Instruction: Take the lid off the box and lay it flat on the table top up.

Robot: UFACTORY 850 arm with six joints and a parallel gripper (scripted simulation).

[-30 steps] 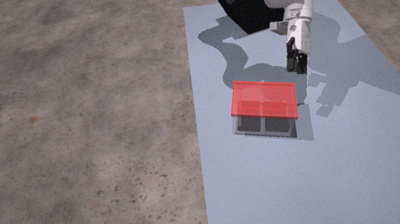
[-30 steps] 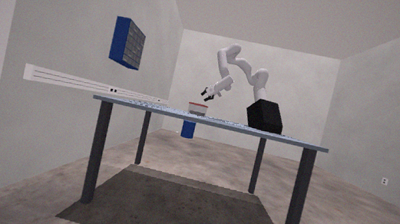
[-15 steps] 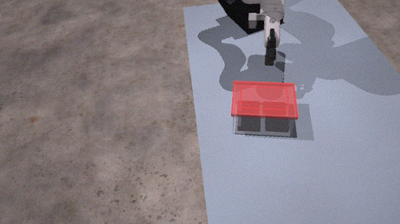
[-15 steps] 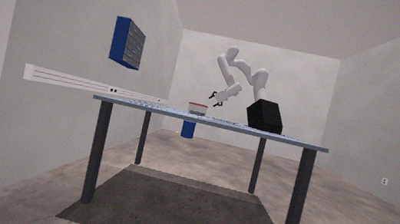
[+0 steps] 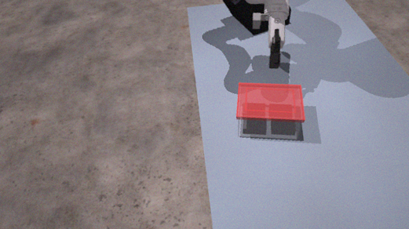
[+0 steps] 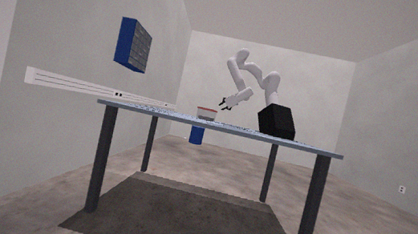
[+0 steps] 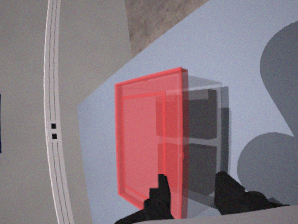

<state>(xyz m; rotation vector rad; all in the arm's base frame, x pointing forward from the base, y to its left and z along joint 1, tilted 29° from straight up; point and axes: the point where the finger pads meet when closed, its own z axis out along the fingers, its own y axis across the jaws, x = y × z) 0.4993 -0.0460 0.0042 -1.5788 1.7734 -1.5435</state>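
The red see-through lid (image 5: 271, 99) (image 6: 207, 109) (image 7: 142, 130) sits on top of the clear box (image 5: 269, 126) (image 6: 206, 115) (image 7: 200, 141), which has dark compartments and stands on the pale blue table (image 5: 337, 192). My gripper (image 5: 275, 65) (image 6: 222, 106) (image 7: 190, 189) is partly open and empty. It is tilted, above the table on the robot-base side of the box, slightly higher than the lid and apart from it. In the wrist view the lid's long edge and the box's side appear between the fingers. In the top view one finger hides the other.
The black robot base (image 5: 243, 16) (image 6: 278, 120) stands at the table's far end in the top view. The table's long left edge runs to the left of the box in that view. A blue cabinet (image 6: 125, 41) hangs on the wall. A blue cylinder (image 6: 196, 135) shows below the table top.
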